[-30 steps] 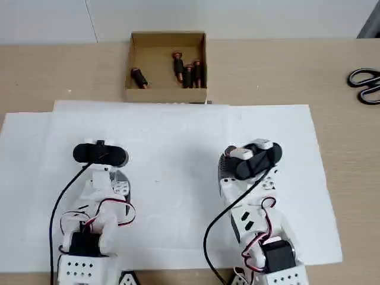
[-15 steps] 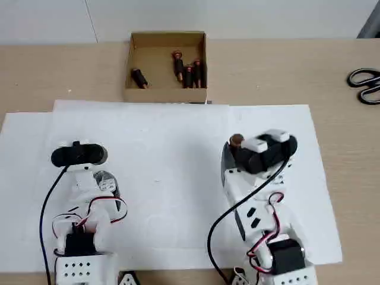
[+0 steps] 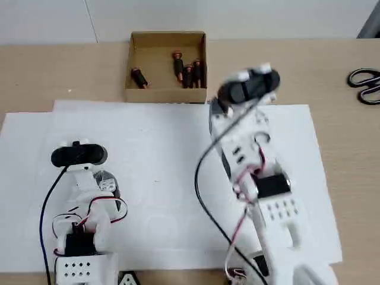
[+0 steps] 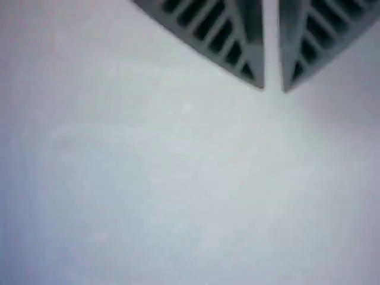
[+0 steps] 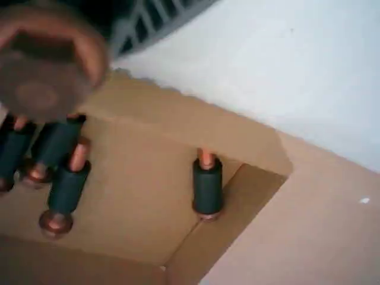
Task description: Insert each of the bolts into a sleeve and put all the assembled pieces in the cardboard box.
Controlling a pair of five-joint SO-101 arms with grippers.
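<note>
Right arm (image 3: 243, 136) has swung forward to the cardboard box (image 3: 166, 94), fingers (image 5: 155, 22) clamped on a copper-headed bolt (image 5: 46, 64) above four finished pieces (image 3: 177, 65) inside. Left fingers (image 4: 234, 41) together, idle over white paper (image 4: 148, 178). Release looks imminent.

No text, label, brand, number or sign can be read anywhere — not on the cardboard box (image 3: 168, 38), not on the white paper sheet (image 3: 166, 148), not on the table (image 3: 309, 65).
</note>
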